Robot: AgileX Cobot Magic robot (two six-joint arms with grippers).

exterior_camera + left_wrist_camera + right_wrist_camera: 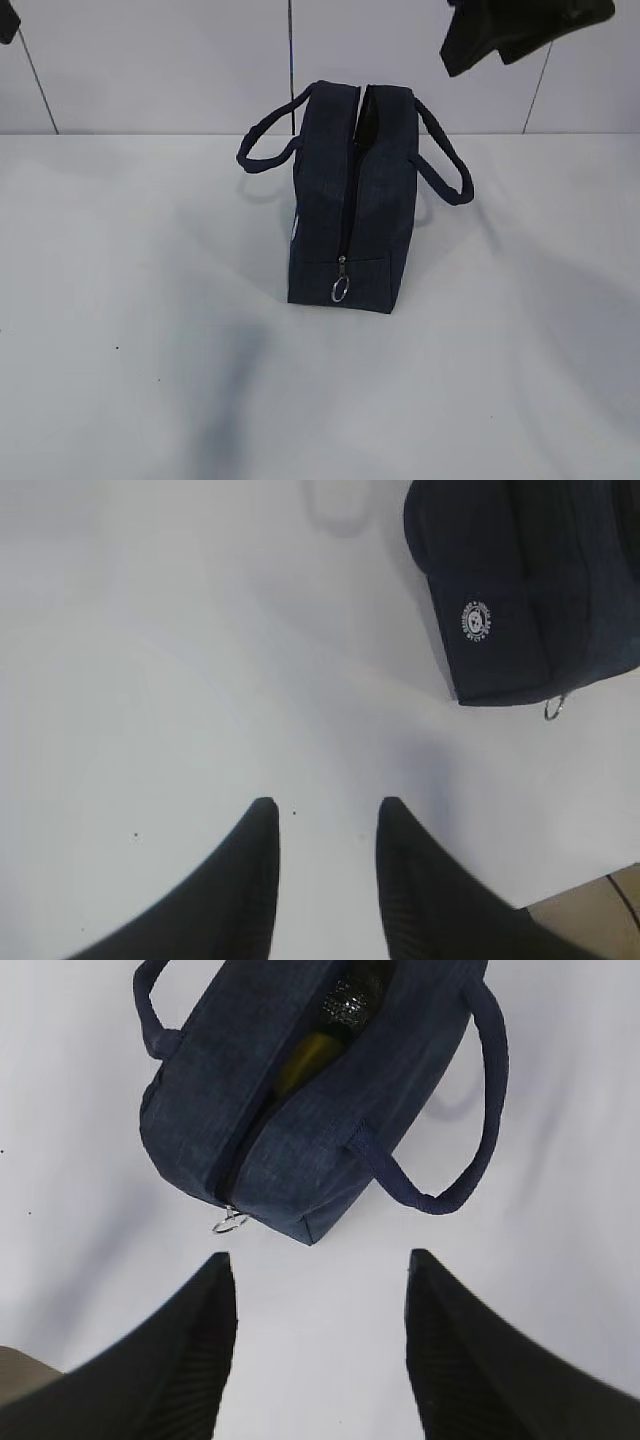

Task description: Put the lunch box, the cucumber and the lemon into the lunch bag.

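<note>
Bench (120,300): plain white, matte, soft grey shadows across it, a few dark specks in the left wrist view. Behind it a wall of large white tiles (150,70) with dark grout lines. In the left wrist view a strip of tan floor (600,910) shows past the bench edge at lower right.

Lunch bag (350,200): dark navy, boxy, upright near the middle of the bench, narrow end toward the exterior camera. Loop handles (265,140) splay out to either side. Zipper runs down the end to a silver ring pull (340,291) low on that face; top seam parted. A round white logo (478,621) sits on one long side.

Through the parted top, right wrist view: something yellow (305,1060), probably the lemon, with a glint of silver lining (345,1005) beside it. Lunch box and cucumber cannot be made out.

Left end effector (328,815): above bare bench, the bag well apart toward the upper right of its view. Fingers parted a moderate way, nothing between them, touching nothing.

Right end effector (322,1265): above the bench just short of the bag's zipper end, ring pull nearest its left finger. Fingers wide apart, released, empty. In the exterior view only a dark piece of each arm (520,35) shows at the top edge.
</note>
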